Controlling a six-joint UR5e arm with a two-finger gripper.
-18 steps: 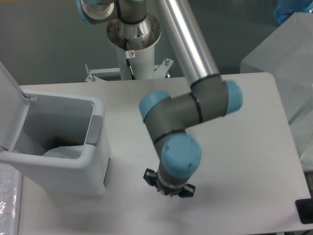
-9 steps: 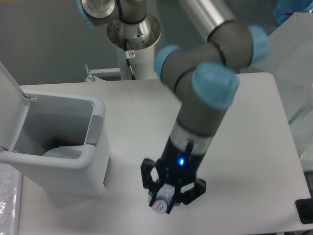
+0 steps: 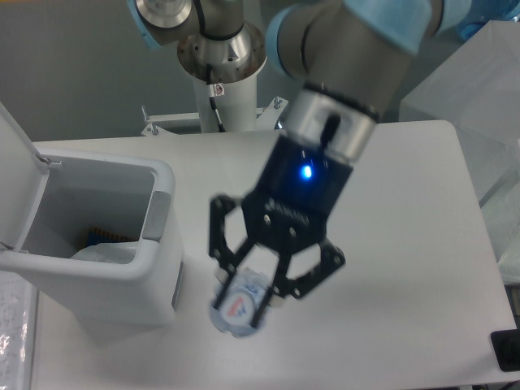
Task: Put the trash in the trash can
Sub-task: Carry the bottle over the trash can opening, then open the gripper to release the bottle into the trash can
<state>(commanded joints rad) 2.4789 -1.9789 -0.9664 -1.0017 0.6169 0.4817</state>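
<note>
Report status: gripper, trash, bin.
Gripper shut on crushed bottle, raised off the table. Trash can open to its side, some trash already inside. Nothing between them.

You have one arm with one hand [image 3: 258, 286], and one crushed bottle [image 3: 241, 304] gripped in it. One trash can [image 3: 158, 248] stands on the one desk [image 3: 406, 268], its one lid [image 3: 12, 134] raised. Inside it you can count one pale crumpled piece [image 3: 104, 253] and one blue item [image 3: 101, 237].
</note>
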